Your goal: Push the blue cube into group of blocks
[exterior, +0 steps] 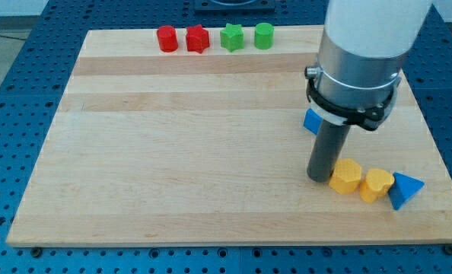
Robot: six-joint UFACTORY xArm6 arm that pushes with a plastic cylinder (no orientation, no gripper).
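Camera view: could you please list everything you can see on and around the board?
Red cylinder: one, red, top edge, leftmost of a row of four.
Red star-shaped block: one, red, second in that row.
Green star-shaped block: one, green, third in the row.
Green cylinder: one, green, right end of the row.
Blue cube: one, blue, right half, mostly hidden behind the arm.
Yellow blocks: two, yellow, bottom right, touching side by side.
Blue triangular block: one, blue, right of the yellow pair.
Wooden board: one, light wood, on a blue perforated table.
My tip: one, dark rod, just left of the yellow blocks, below the blue cube.
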